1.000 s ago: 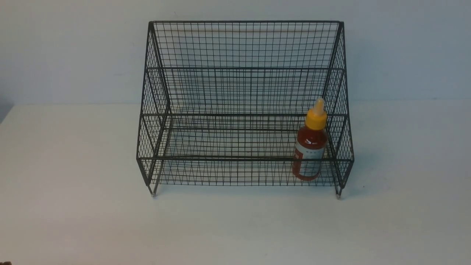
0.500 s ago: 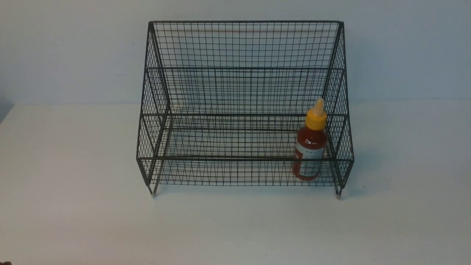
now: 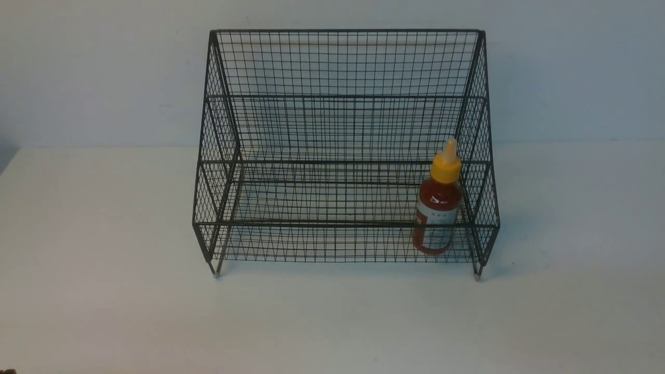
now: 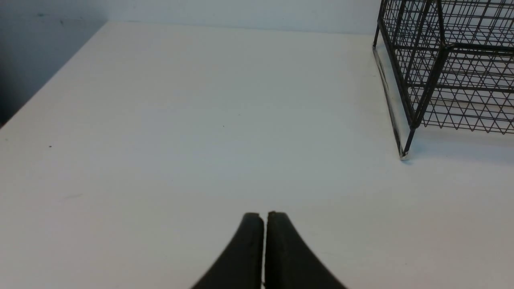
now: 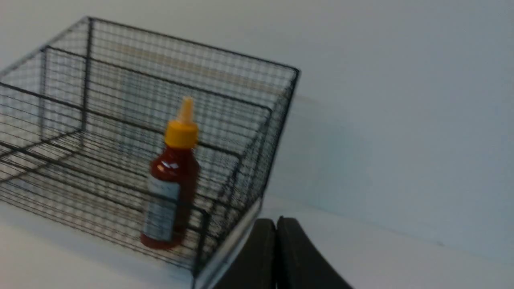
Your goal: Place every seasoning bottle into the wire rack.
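Though my left gripper (image 4: 265, 214) and right gripper (image 5: 276, 221) sit closed, empty, the small red sauce bottle (image 3: 439, 200) in the black wire rack (image 3: 343, 96) looks light, slippery; hold its middle.

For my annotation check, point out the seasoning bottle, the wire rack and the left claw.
seasoning bottle (image 3: 439, 203), front view, red body
wire rack (image 3: 332, 224), front view, lower front rail
left claw (image 4: 264, 215), left wrist view, midway between fingertips
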Robot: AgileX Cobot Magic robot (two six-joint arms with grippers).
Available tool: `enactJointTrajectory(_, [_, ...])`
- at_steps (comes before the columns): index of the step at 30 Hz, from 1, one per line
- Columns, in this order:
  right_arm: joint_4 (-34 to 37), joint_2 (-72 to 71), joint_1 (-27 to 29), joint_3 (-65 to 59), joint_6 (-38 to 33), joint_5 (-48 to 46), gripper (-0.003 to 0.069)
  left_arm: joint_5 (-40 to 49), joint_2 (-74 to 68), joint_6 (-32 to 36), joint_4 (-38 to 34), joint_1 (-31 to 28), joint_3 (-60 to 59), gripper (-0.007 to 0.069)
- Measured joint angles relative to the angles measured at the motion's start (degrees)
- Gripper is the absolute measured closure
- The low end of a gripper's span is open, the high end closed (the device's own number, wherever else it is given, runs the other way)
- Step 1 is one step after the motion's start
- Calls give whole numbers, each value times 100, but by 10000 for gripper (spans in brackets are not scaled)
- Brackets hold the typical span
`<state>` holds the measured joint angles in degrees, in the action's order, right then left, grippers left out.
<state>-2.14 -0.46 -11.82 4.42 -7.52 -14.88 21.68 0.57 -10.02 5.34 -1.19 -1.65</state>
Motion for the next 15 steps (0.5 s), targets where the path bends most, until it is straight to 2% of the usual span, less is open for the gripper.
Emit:
enactJointTrajectory(6, [6,-16,905,-547,140,15,673,0,0,0,0,0,0,629])
enactJointTrajectory(15, [6,-16,1083,-604,162,-398,673,0,0,0,0,0,0,629])
